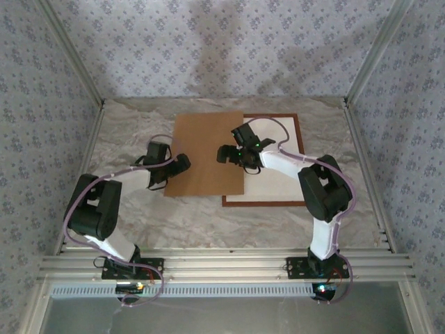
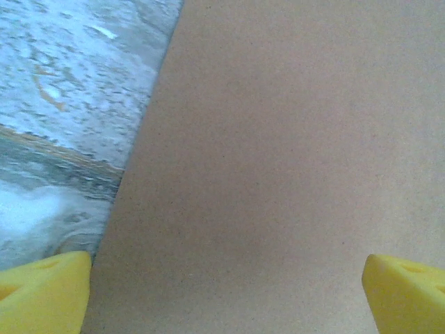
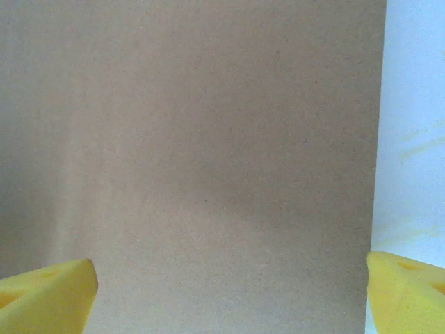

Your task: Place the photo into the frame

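Top external view: with left pincer [image 1: 183, 164] and right pincer [image 1: 224, 154] both spread empty above the backing board [image 1: 205, 149], judge the frame [image 1: 300, 136] light yet rigid; grip its exposed right bar.

Lab test booth: wallpapered walls [image 1: 222, 49], aluminium rails [image 1: 222, 264].

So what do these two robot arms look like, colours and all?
The left arm and right arm have black joints linked by white segments, with a thin lilac cable looping along each. The left end effector and right end effector are black from above; close up, their fingertips are yellow wedge-shaped pads. A green light glows near the right wrist.
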Robot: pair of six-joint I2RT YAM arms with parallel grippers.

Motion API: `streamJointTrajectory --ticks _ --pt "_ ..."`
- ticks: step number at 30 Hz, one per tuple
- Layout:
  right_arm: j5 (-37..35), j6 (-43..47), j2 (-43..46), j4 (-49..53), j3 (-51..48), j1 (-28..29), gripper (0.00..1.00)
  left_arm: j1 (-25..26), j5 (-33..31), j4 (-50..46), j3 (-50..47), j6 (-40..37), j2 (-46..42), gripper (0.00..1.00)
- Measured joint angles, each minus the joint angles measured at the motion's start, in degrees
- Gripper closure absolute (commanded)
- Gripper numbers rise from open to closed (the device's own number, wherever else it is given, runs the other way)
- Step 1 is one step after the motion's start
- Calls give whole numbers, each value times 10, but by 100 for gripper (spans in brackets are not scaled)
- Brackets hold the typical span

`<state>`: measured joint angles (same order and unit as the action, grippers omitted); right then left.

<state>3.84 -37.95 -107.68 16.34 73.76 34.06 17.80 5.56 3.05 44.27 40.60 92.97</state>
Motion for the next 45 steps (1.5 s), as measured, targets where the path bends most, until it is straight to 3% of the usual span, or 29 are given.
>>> streamJointTrajectory --ticks 16,36,45 --pt "11 6 24 -25 -53 -28 0 23 2 -17 22 21 13 1" --pt "42 57 57 -57 -124 -98 0 28 54 -33 26 21 12 2" --pt "122 45 45 -146 -146 -100 16 28 56 -40 26 17 12 10"
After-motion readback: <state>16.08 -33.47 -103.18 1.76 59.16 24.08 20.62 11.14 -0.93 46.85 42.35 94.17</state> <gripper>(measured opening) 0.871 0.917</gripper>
